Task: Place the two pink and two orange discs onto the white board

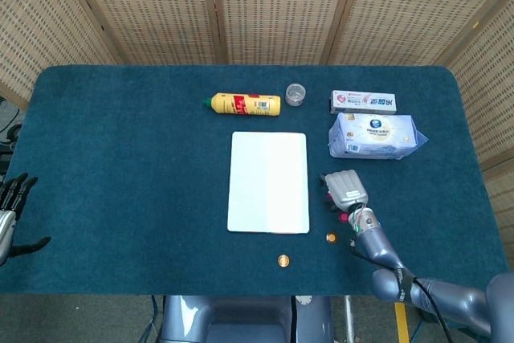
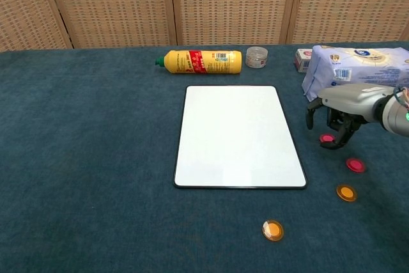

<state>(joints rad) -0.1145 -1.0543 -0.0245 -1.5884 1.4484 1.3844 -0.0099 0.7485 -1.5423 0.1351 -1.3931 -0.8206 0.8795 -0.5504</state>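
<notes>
Right hand: my grey metal right hand [image 2: 337,114] hovers over the nearer-board pink round disc [image 2: 327,138], fingers curled down around it; whether they grip it I cannot tell.
Left hand: my black left hand [image 1: 10,213] is at the table's edge, fingers apart, holding nothing.
Other discs: second pink round disc [image 2: 355,165], orange round disc [image 2: 346,192] and second orange round disc [image 2: 273,229] lie on the blue cloth.
Board: flat white rectangular board [image 2: 238,136] bare, left of the discs.

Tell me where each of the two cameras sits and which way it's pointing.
Head view: high above the near table edge, looking steeply down; shows the left hand and right hand.
Chest view: low at the near edge, looking across toward the screens; only the right hand.
Shared: white board, pink disc, yellow bottle.
</notes>
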